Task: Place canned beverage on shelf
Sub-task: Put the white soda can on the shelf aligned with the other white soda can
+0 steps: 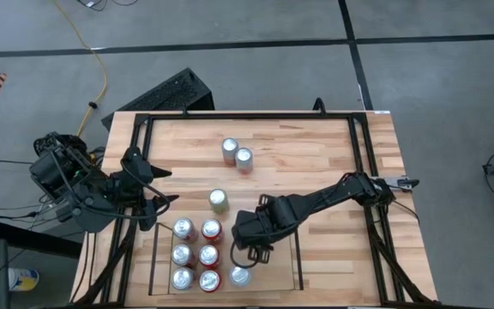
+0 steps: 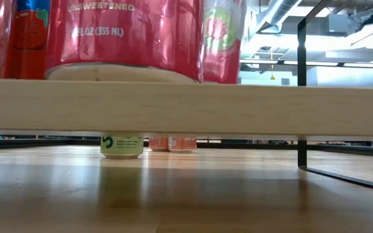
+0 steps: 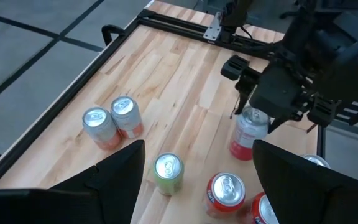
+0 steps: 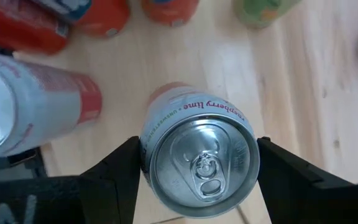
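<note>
Seven cans occupy the shelf [image 1: 298, 257]. Note the right gripper [image 4: 197, 163] fingers straddling the newest can [image 4: 199, 155], upright for release; left gripper [image 3: 197, 171] fingers open, idle.

light: bright, even | shadows: soft | glare: can tops [image 4: 201, 163] | blur: low view foreground cans

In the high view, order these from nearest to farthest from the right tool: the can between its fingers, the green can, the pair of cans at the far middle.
1. Can between the right tool's fingers, in the shelf.
2. Green can, just beyond the shelf.
3. Pair of cans, far middle.
</note>
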{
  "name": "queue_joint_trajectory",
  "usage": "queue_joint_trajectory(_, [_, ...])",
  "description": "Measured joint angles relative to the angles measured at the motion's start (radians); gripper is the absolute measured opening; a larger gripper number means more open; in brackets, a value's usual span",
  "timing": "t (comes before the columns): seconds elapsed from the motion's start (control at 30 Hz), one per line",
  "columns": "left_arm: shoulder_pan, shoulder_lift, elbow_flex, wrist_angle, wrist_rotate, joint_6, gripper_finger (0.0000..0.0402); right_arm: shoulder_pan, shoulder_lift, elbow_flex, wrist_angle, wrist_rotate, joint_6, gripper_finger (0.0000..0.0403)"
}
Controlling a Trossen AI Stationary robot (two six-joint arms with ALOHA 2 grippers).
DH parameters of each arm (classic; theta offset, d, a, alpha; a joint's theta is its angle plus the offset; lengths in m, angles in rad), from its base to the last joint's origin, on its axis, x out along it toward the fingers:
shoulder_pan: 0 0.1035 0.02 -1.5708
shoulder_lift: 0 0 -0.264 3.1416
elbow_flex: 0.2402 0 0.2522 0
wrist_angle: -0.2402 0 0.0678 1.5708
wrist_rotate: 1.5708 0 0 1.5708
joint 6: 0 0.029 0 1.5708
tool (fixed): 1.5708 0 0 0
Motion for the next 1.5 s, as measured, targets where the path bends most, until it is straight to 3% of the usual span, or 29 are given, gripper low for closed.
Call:
queue_joint_trajectory(1.03, [0.0,0.0,0.0,0.0,0.0,-0.003,0.0281,0.007,0.012,-0.023,0.119,0.001,-0.022,0.0255])
queue_joint_trajectory(1.5, [0.0,0.0,0.0,0.0,0.0,-0.004,0.0281,0.008,0.037,-0.023,0.12,-0.053,-0.087,0.0256])
